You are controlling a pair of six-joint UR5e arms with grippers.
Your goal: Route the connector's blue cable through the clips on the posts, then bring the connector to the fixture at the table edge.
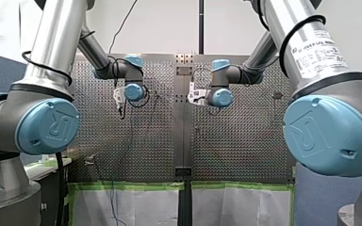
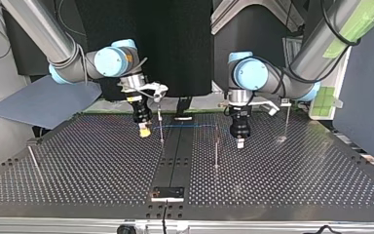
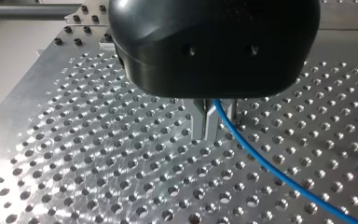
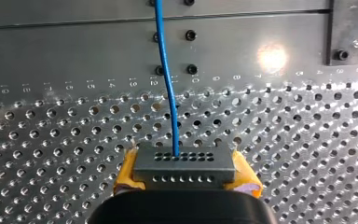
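At the top view's left, my right gripper (image 2: 145, 130) is clamped on the connector (image 4: 184, 165), a grey rectangular block with rows of small holes, squeezed between soft yellow pads (image 4: 127, 170). The thin, glossy blue cable (image 4: 168, 84) leaves it and runs by two slim metal posts (image 2: 161, 124) to my left gripper (image 3: 214, 126). Its metal fingers seem pinched on the cable above the perforated table (image 2: 297, 180).

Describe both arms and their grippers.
My left arm and my right arm are silver tubes with light-blue joint caps and black cables. The right one carries a white label. My left gripper is black with metal fingers; my right gripper has yellow pads.
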